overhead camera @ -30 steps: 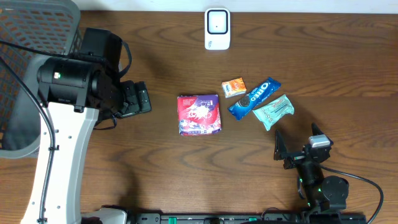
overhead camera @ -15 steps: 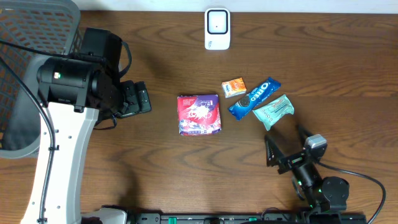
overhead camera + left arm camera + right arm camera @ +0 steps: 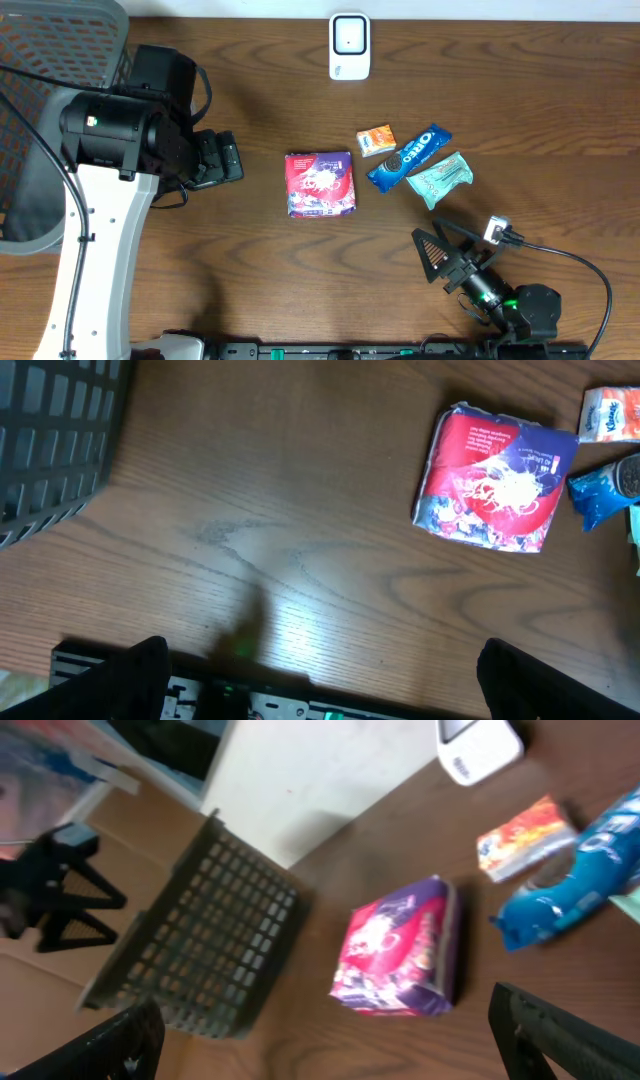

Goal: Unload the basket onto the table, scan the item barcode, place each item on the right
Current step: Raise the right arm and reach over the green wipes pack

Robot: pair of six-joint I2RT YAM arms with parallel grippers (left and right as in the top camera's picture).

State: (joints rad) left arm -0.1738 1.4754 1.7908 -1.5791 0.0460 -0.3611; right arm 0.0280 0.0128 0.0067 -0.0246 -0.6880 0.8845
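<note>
- The items are lying flat in the middle of the table [image 3: 250, 280]: the red and purple packet [image 3: 320, 184], and to its right the small orange pack [image 3: 376, 140], the blue cookie pack [image 3: 409, 157] and the pale green packet [image 3: 440, 179], crowding close together.
- You are seeing nothing lifted yet, and nothing is facing the white scanner [image 3: 349, 46], which is sitting at the far edge, well apart. By my reading, the whole job is waiting: picking, presenting, scanning.
- Your right hand [image 3: 330, 1035] is gaping wide and holding nothing, hovering near the pale green packet.
- Your left hand [image 3: 322, 660] is also standing wide and empty, left of the red and purple packet, beside the basket [image 3: 60, 40].
- Against a second ago, the right hand is swinging leftward and dropping toward the front edge; the items and the left arm are not shifting.
</note>
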